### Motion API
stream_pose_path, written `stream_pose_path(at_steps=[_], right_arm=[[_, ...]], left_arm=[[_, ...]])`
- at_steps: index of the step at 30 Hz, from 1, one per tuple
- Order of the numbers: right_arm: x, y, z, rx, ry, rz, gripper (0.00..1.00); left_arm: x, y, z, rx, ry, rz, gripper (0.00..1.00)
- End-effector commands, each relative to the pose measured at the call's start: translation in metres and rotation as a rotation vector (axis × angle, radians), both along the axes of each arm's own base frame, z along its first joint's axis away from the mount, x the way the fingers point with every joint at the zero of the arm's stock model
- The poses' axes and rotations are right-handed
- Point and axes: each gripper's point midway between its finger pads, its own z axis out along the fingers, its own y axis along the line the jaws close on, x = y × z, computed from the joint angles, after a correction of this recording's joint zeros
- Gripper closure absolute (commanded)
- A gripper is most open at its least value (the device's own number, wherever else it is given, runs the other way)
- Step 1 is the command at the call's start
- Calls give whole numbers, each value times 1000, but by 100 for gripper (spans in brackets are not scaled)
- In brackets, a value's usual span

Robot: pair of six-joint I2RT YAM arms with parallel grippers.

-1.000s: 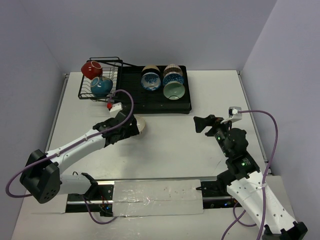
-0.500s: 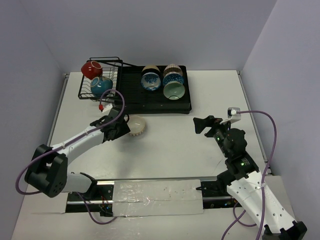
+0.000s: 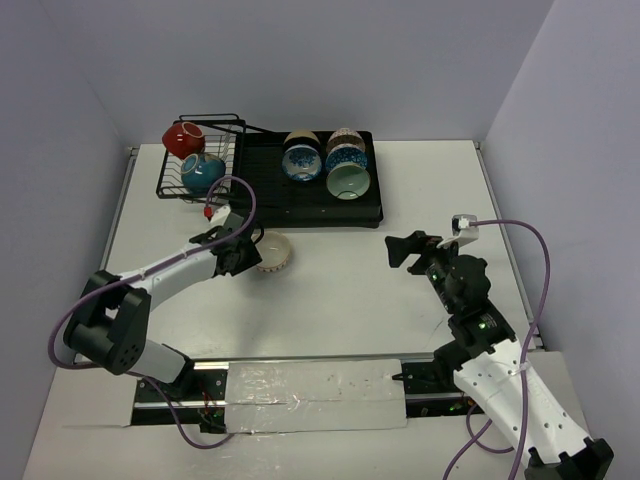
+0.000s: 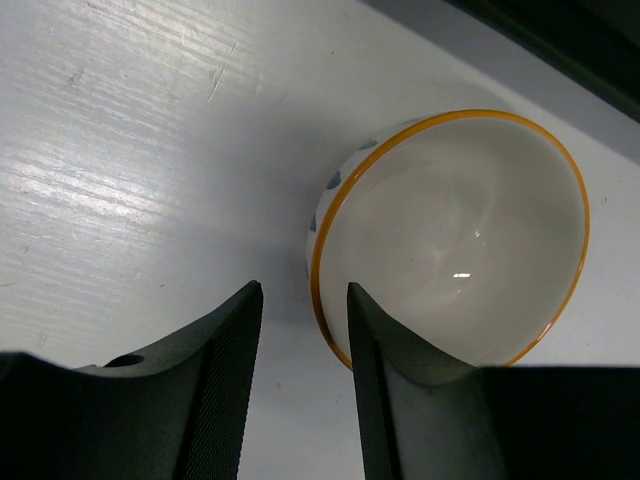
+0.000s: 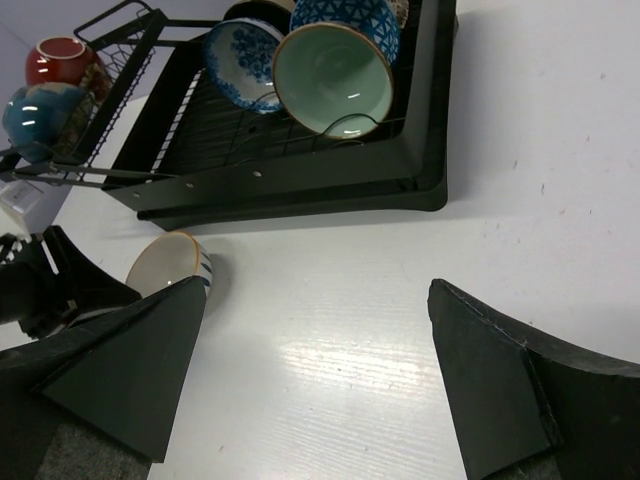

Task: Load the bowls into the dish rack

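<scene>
A cream bowl (image 3: 272,252) with an orange rim and dark blue marks stands upright on the white table in front of the dish rack (image 3: 376,214). It also appears in the left wrist view as the bowl (image 4: 450,240) and small in the right wrist view as the bowl (image 5: 165,265). My left gripper (image 3: 243,256) straddles its near rim. One finger is over the bowl's inside and the other is outside, with a strip of table showing between the jaws of the left gripper (image 4: 298,300). My right gripper (image 3: 402,250) hangs wide open over bare table, empty, seen as the right gripper (image 5: 318,290).
The black rack (image 5: 432,150) holds a bowl with a green inside (image 3: 348,181) and a blue patterned bowl (image 3: 302,162), with others behind them. Its wire basket (image 3: 170,188) holds a red cup (image 3: 183,138) and a blue bowl (image 3: 203,172). Walls close in at the left, back and right.
My left arm has swung back to the left, uncovering the bowl, and its jaws have narrowed around the bowl's near rim. The right arm has hardly moved.
</scene>
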Motion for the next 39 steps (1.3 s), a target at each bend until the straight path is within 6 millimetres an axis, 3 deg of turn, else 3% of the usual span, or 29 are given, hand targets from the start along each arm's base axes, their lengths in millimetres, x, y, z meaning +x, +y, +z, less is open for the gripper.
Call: stream_pose_path(at_steps=[1,15,20,22,26,30,31,35,37,38,39], right_arm=[[4,2,6,13,-31,3,0],[3,3,8,11,-35,6,1],[3,4,8,12,-36,11,1],[3,4,8,15,-37,11,1],[3,5,6,18,-35,18,1],[4,7,8,20,-37,24,1],[4,7,8,20,-37,27,1],[3,6,8,17,-40,21,1],[2,4,9,19,-45,17,1],[2,3,10,19,-47,14,1],[1,3,10,20,-50,14,1]], left_arm=[[17,1,18,-4,-57,41,56],[23,-3,10,10,-33,25,73],[20,1,23,27,-49,10,100],[15,3,29,43,-53,-6,100],[12,2,66,106,-148,-85,100],[17,-19,117,224,-317,-238,100],[27,-20,140,287,-400,-277,100],[53,-33,195,443,-602,-401,100],[66,-40,219,505,-693,-450,100],[73,-39,227,617,-719,-521,100],[85,-45,251,633,-822,-491,100]])
